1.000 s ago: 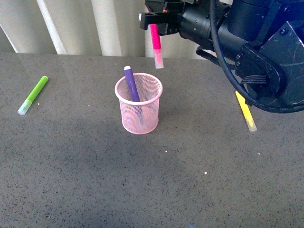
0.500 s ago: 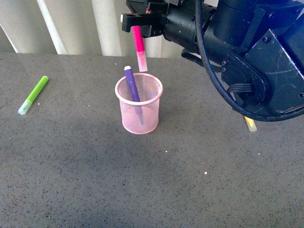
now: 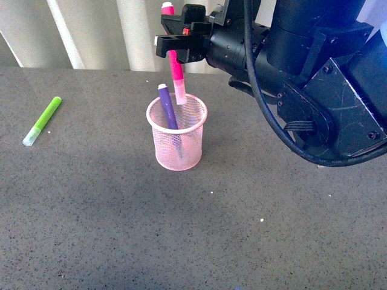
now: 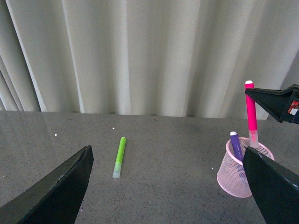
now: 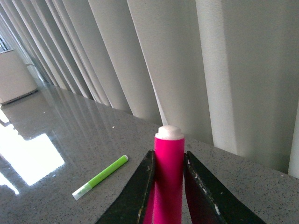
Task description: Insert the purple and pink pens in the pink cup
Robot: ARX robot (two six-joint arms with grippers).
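The pink cup [image 3: 176,131] stands upright on the grey table, with the purple pen [image 3: 168,110] leaning inside it. My right gripper [image 3: 175,47] is shut on the pink pen [image 3: 176,67] and holds it upright over the cup, its clear cap dipping just inside the far rim. In the right wrist view the pink pen [image 5: 168,177] sits clamped between the fingers [image 5: 140,193]. The left wrist view shows the cup [image 4: 239,168], the purple pen [image 4: 236,145] and the pink pen [image 4: 251,114]. My left gripper [image 4: 168,186] is open, empty and away from the cup.
A lime-green marker [image 3: 42,121] lies on the table at the far left; it also shows in the left wrist view [image 4: 119,157] and the right wrist view [image 5: 99,177]. The right arm [image 3: 302,78] fills the upper right. Pleated curtains stand behind the table.
My right gripper has carried the pink pen left to above the cup and then lowered it, so the cap now reaches the rim. The arm now hides the yellow marker.
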